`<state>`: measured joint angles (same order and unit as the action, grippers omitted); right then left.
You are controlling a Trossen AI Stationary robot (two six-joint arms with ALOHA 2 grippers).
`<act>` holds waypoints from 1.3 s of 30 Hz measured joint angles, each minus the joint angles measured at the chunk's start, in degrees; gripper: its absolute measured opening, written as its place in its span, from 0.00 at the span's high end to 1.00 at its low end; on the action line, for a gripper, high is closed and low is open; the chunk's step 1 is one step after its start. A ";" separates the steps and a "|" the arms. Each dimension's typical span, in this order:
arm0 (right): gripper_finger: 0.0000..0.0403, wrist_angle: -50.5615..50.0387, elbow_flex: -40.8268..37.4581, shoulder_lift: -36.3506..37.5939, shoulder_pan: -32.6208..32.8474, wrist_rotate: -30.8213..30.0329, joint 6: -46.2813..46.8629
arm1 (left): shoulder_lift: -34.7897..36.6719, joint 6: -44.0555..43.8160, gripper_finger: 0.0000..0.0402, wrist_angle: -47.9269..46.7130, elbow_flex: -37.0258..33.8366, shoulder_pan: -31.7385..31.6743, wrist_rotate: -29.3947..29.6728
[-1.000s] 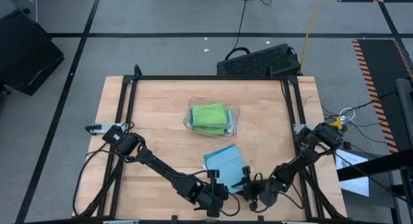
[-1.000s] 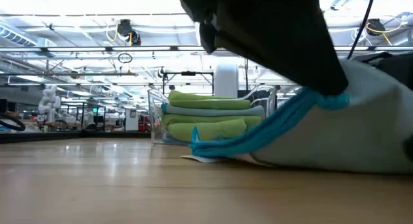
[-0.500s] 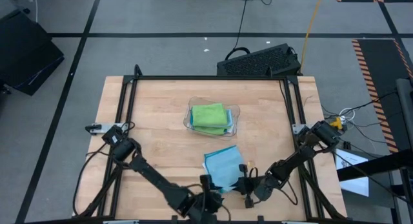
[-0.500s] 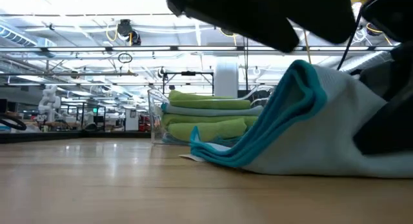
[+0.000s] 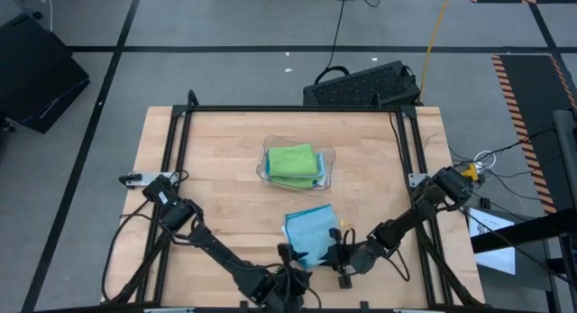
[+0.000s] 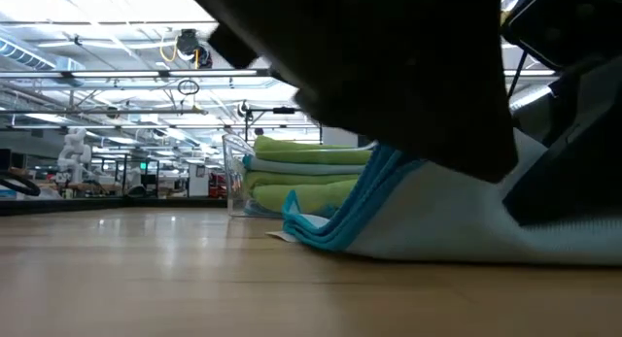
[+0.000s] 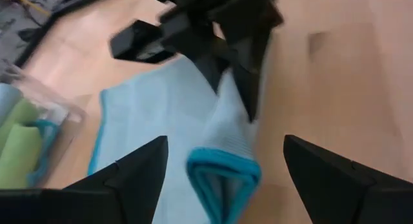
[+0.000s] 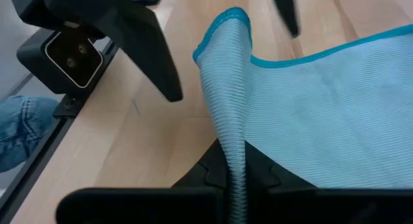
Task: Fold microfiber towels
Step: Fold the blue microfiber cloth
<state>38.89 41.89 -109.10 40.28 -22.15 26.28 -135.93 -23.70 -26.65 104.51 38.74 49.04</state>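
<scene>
My wooden table [image 5: 207, 160] carries a clear tray [image 5: 328, 160] of folded towels near its middle. Closer to me, a light blue towel [image 5: 305, 227] lies on the wood.

Light blue towel [image 5: 307, 232]: pale blue face with fine ribbed lines, bound by a brighter teal edge; the same ribbing and teal hem show in the right wrist view [image 8: 303, 114].

Towels in the clear tray [image 5: 328, 173]: lime green on top [image 5: 292, 161], light blue layers between green ones in the low view [image 6: 301, 167].

Table [image 5: 225, 160]: light tan wood grain, framed in black.

Left gripper's fingers [image 7: 132, 179]: black.

Floor [image 5: 225, 24]: grey with dark lines; orange-and-black striped tape [image 5: 523, 105] at the right.
</scene>
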 joint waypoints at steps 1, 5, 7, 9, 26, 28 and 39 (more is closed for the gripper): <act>0.98 0.01 0.00 0.00 -0.01 0.00 0.00 | -0.03 0.03 0.22 -0.07 0.00 -0.16 0.79; 0.98 0.16 0.00 0.00 -0.08 0.38 0.07 | -0.03 1.50 0.28 -0.45 0.00 -0.70 -0.26; 0.98 0.21 0.00 0.00 -0.28 1.51 0.07 | -0.03 2.86 0.37 -0.71 0.00 -0.91 -1.90; 0.98 0.21 0.00 0.27 -0.48 1.78 0.07 | -0.03 3.09 0.49 -1.59 0.02 -1.36 -4.45; 0.63 -21.42 -1.58 13.76 6.86 -1.92 -5.57 | 0.02 -3.67 0.97 -2.47 0.02 -2.23 -3.48; 0.56 -21.48 -2.64 14.68 9.68 -3.45 -5.38 | 0.00 -3.97 0.98 -2.39 0.02 -2.13 -3.37; 0.48 -20.08 -7.05 14.56 19.17 -16.70 2.64 | 0.02 -4.95 0.99 0.35 0.02 -2.14 -2.49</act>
<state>18.81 34.84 -94.54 59.45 -38.85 28.92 -135.92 -28.65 -26.30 104.53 36.60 46.55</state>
